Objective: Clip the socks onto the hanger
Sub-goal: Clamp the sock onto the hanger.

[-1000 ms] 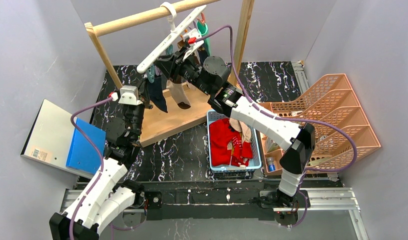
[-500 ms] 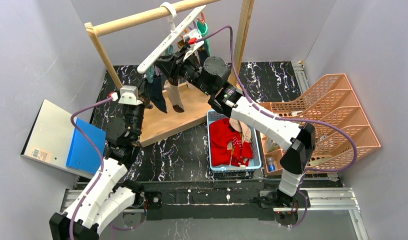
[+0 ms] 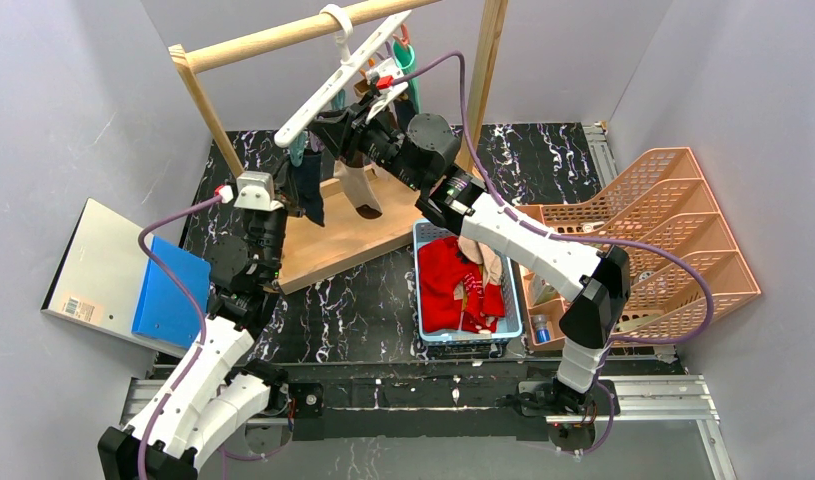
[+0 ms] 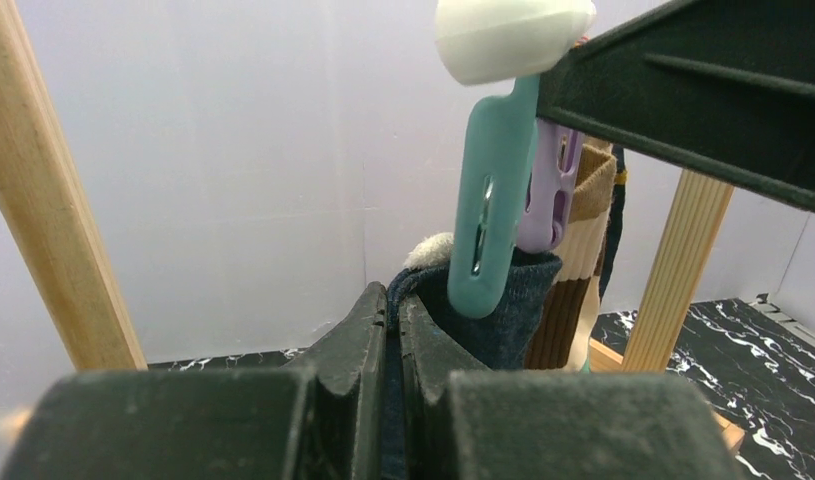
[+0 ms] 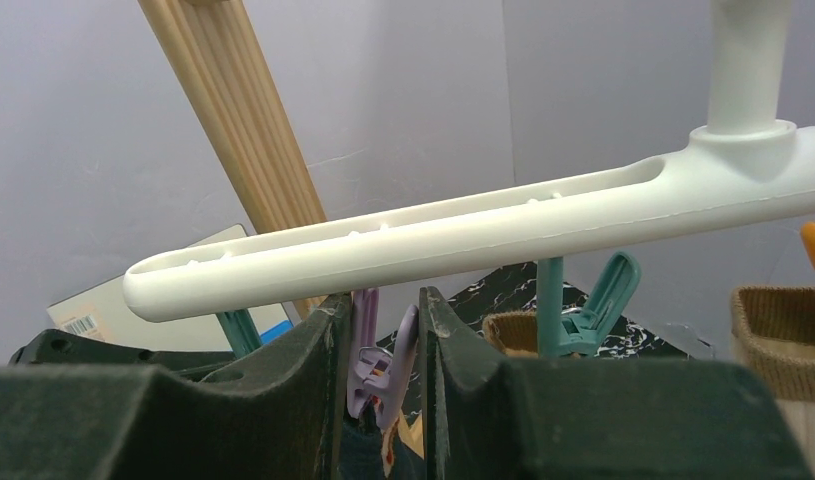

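Note:
The white hanger (image 3: 335,78) hangs tilted from the wooden rail, with its bar (image 5: 463,235) across the right wrist view. My right gripper (image 5: 383,305) reaches up under the bar (image 3: 328,125) and is shut on the purple clip (image 5: 381,365). Dark navy fabric shows just below that clip. My left gripper (image 4: 393,300) is shut on the cuff of the dark navy sock (image 4: 503,315), holding it up (image 3: 308,195) by a teal clip (image 4: 493,215). A brown-and-beige banded sock (image 4: 573,270) hangs behind it. Red and beige socks (image 3: 453,280) lie in the basket.
The wooden rack's posts (image 3: 208,110) and base board (image 3: 348,235) surround the hanger. A blue basket (image 3: 421,300) stands right of the board, with orange trays (image 3: 673,240) beyond it. A blue book (image 3: 168,300) lies at the left. More teal clips (image 5: 588,305) hang along the bar.
The left gripper has risen slightly and the navy sock has shifted slightly left. The banded sock swung a little and came back. The right arm holds its place.

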Robot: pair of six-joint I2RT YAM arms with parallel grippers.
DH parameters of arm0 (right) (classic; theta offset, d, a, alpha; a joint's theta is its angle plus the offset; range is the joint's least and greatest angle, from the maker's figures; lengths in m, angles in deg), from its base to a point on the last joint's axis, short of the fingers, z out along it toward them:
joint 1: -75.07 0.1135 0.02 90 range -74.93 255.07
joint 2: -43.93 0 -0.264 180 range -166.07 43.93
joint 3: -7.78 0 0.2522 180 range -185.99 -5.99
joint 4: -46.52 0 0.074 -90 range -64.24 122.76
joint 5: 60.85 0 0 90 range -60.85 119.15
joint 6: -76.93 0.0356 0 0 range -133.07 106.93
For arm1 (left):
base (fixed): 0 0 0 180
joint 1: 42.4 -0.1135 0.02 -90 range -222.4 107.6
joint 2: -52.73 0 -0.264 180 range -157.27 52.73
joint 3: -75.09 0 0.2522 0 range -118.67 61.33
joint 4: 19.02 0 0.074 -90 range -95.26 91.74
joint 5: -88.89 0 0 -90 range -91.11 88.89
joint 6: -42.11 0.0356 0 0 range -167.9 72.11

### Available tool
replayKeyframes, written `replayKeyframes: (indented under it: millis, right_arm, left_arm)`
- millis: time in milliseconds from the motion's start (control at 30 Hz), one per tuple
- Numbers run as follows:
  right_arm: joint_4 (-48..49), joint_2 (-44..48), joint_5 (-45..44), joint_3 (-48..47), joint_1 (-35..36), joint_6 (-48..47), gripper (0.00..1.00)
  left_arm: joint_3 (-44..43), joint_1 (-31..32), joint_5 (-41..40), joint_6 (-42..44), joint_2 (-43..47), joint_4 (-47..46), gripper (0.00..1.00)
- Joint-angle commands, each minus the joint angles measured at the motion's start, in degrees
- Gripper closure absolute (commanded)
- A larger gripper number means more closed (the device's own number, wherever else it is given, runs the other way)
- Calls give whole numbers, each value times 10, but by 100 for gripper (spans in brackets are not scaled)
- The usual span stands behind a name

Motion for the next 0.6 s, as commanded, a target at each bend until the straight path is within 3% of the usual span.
replayKeyframes:
  millis: [0,567]
  right_arm:
    - [-15,16,18,9,4,2,99]
    - [22,27,10,37,5,39,99]
  left_arm:
    - [-27,-3,-8,-4,7,-37,100]
    - [1,-3,-7,-27,23,-35,100]
